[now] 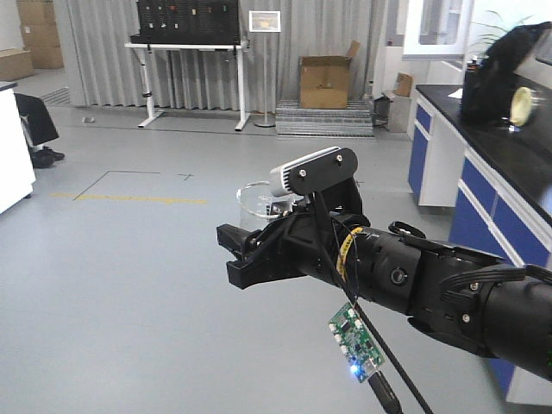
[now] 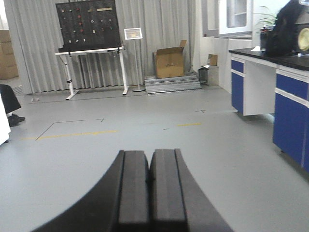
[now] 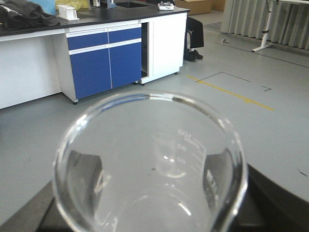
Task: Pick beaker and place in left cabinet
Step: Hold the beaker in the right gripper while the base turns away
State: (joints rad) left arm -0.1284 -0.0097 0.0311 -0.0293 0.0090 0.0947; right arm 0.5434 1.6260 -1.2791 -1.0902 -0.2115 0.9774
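The beaker (image 1: 256, 200), clear glass with printed graduation marks, is held in the air over the grey floor by my right gripper (image 1: 241, 252), which is shut on it. In the right wrist view the beaker (image 3: 149, 159) fills the lower frame, rim toward the camera. The dark fingers (image 3: 81, 175) of the right gripper (image 3: 149, 186) show through its walls on both sides. My left gripper (image 2: 148, 162) is shut with its pads pressed together and nothing between them. A white wall cabinet with a glass door is in view at the upper right.
A lab bench with blue doors (image 1: 483, 185) runs along the right, with a black bag (image 1: 500, 78) on top. A cardboard box (image 1: 325, 82) and a white table with a black panel (image 1: 185, 47) stand at the back. A small circuit board (image 1: 355, 342) hangs under the right arm.
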